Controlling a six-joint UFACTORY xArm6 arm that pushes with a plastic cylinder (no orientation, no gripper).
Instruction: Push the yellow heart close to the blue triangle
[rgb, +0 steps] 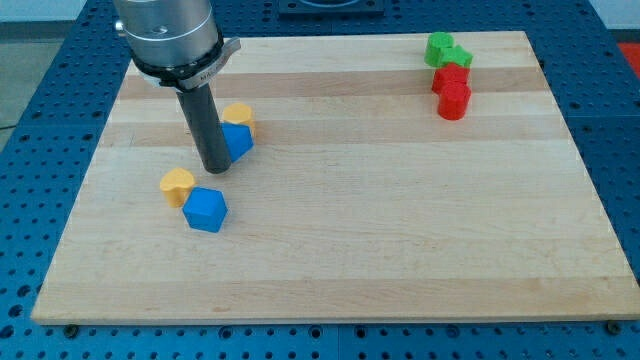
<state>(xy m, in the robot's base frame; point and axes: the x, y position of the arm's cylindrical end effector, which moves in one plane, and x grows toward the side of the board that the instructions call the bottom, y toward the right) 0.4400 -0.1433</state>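
Observation:
A yellow heart (177, 186) lies on the wooden board (400, 220) at the left. It touches a blue block (206, 209) just below and to its right, whose shape I cannot make out. A second blue block (239, 141), possibly the triangle, sits above them and is partly hidden by the rod. A yellow block (239, 116) touches its top side. My tip (216, 170) rests on the board against the left side of that upper blue block. It is a short way above and to the right of the yellow heart.
Two green blocks (437, 47) (458, 57) and two red blocks (450, 79) (454, 101) cluster at the view's top right. The board's edges drop to a blue perforated table (30, 150).

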